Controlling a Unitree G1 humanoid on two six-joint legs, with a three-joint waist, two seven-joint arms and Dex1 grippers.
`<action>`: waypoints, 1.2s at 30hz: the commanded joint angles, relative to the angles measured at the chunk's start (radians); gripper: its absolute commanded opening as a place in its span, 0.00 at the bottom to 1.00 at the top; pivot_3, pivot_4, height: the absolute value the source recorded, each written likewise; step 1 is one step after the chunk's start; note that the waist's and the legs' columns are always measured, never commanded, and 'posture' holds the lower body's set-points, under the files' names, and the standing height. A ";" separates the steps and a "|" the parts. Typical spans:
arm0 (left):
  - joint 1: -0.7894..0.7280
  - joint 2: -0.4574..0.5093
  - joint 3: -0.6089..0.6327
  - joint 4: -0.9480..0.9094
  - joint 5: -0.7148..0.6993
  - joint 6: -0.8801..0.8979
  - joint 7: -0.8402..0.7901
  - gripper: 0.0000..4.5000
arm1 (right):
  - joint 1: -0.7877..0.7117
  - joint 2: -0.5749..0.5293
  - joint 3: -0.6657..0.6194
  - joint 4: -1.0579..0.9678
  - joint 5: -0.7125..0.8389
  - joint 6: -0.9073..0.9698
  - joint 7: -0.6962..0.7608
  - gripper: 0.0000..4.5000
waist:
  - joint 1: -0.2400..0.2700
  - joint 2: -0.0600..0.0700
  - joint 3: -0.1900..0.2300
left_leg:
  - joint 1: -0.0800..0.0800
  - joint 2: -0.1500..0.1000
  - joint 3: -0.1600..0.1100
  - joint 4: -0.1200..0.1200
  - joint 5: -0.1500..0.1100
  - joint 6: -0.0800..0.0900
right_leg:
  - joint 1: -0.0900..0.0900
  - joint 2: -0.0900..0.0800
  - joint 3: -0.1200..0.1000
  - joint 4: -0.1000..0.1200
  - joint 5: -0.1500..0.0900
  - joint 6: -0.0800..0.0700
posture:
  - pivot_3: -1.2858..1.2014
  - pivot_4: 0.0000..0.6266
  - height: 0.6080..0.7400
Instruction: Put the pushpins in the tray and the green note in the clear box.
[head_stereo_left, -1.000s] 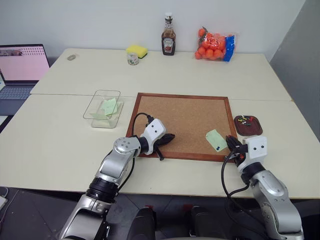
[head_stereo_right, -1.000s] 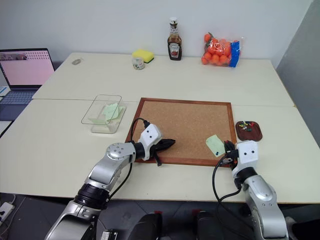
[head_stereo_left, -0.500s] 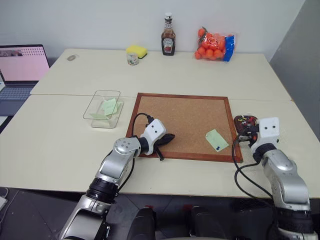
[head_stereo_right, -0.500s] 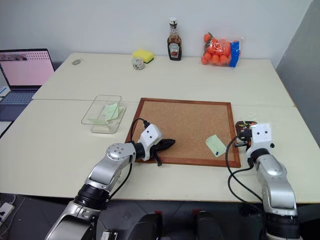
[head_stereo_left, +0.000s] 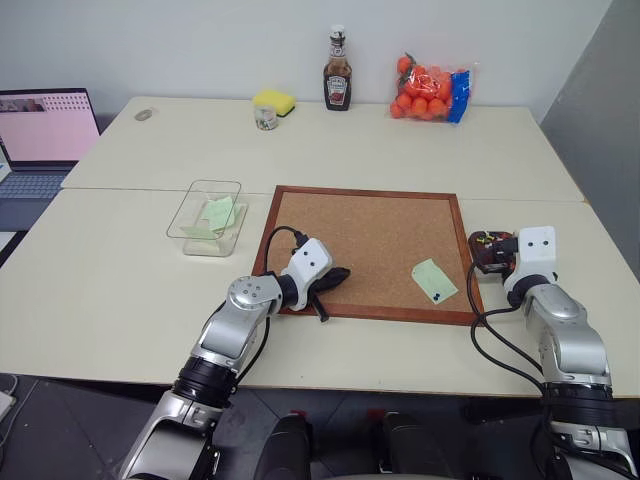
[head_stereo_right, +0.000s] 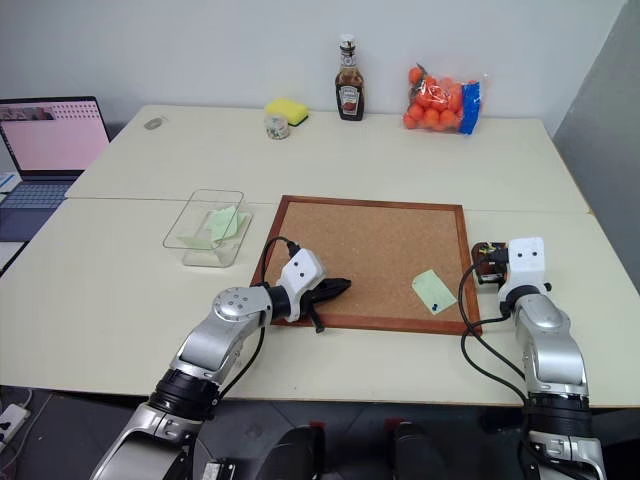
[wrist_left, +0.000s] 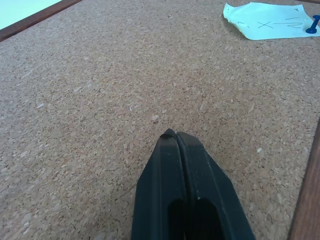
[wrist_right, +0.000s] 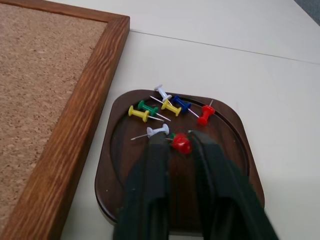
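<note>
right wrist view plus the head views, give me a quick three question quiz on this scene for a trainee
1. True or false: the pale green paper note on the wood-framed cork board has a blue pushpin stuck through it.
2. The right gripper is above: A) the dark brown rounded tray; B) a laptop; C) a sauce bottle.
3. What lies inside the clear plastic box?

Key: 1 true. 2 A. 3 pale green paper.
</note>
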 joint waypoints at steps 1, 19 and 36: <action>0.028 0.006 -0.032 0.018 0.022 0.020 -0.008 0.00 | -0.020 -0.009 -0.027 -0.022 0.001 -0.019 -0.013 0.37 | 0.000 0.000 0.000 | 0.000 0.000 0.000 0.000 0.000 0.000 | 0.000 0.000 0.000 0.000 0.000 0.000 | 0.52 0.24 1.00; 0.022 0.003 -0.034 0.025 0.026 0.012 -0.006 0.00 | 0.093 0.015 -0.021 -0.323 0.078 -0.080 0.055 0.70 | 0.001 0.000 0.000 | 0.000 0.000 -0.001 0.000 0.000 0.000 | 0.000 0.000 0.000 0.000 0.000 0.000 | 0.52 0.24 1.00; 0.020 0.003 -0.037 0.034 0.027 0.012 -0.007 0.00 | 0.453 0.015 0.221 -0.566 0.114 -0.125 0.231 0.70 | -0.001 0.000 0.000 | 0.001 0.001 -0.002 0.000 0.000 0.000 | 0.001 0.000 0.000 -0.001 0.000 0.000 | 0.52 0.24 1.00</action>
